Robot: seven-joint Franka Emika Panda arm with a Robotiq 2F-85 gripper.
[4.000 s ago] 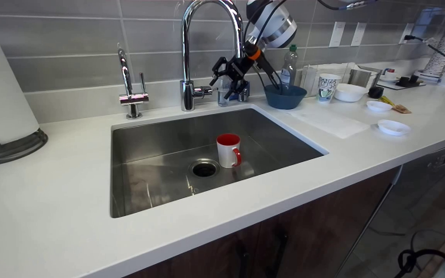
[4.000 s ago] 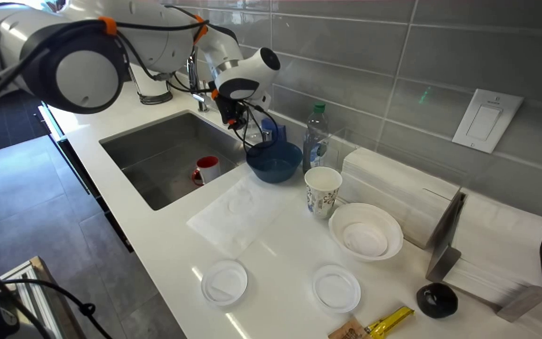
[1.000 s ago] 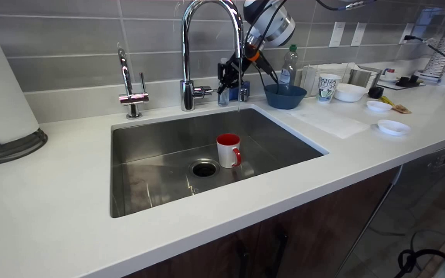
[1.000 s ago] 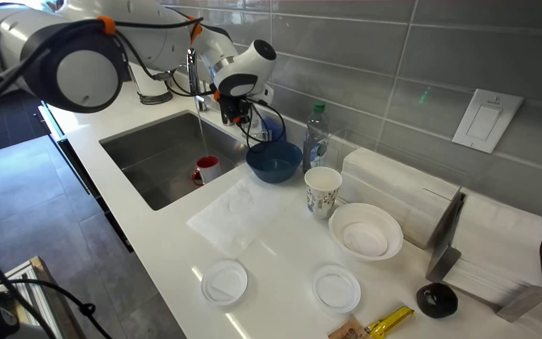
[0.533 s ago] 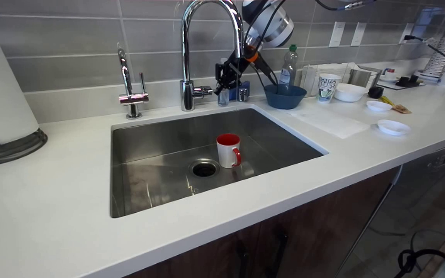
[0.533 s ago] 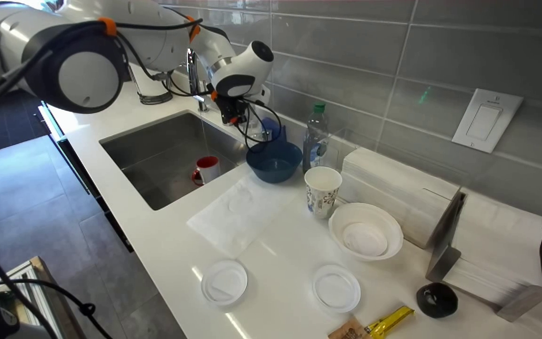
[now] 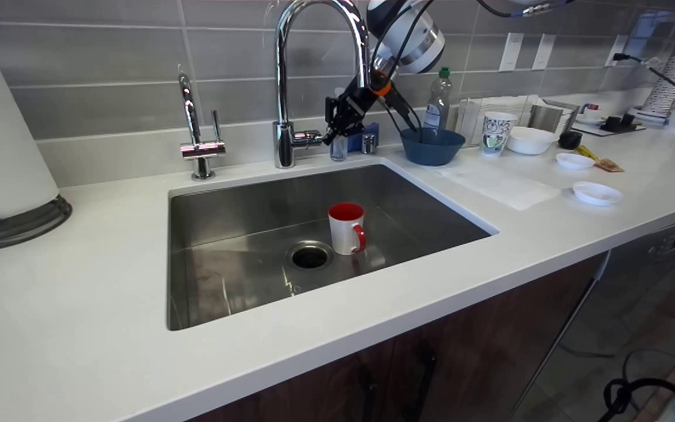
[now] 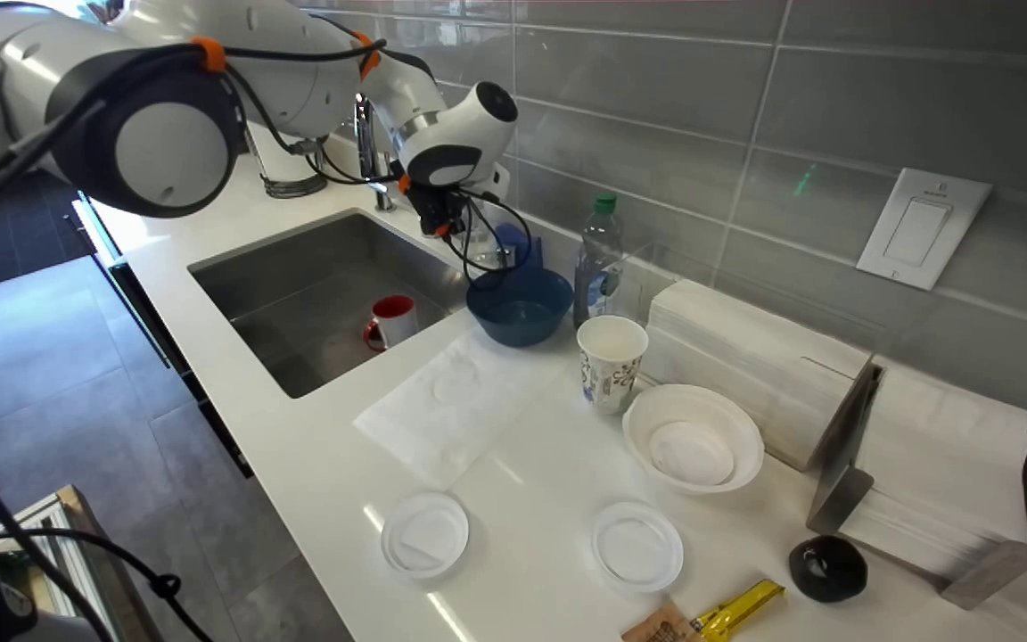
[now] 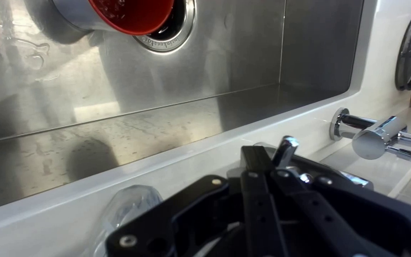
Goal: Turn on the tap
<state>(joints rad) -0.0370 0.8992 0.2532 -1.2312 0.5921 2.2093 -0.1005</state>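
The tap [image 7: 282, 76], a tall chrome faucet with a high arched spout, stands behind the sink. No stream shows below its spout now. Its small side lever [image 7: 307, 138] points toward my gripper [image 7: 330, 139]. In the wrist view, the lever [image 9: 286, 151] rises just right of my shut gripper [image 9: 255, 156], whose black fingertips press together with nothing between them. Whether they touch the lever I cannot tell. My gripper [image 8: 439, 218] is mostly hidden by its cables in an exterior view, where the tap [image 8: 364, 134] shows only in part.
A white mug with a red inside [image 7: 347, 228] stands in the steel sink [image 7: 244, 234], near the drain. Left of the tap is a short chrome tap [image 7: 201, 149]. A clear bottle [image 7: 339, 149] stands close behind the gripper, and a blue bowl [image 7: 433, 147] to its right.
Since four seconds ago my gripper has shut. One second ago water fell from the spout; it thinned, and now none is visible. Lately the gripper has shifted slightly toward the tap.
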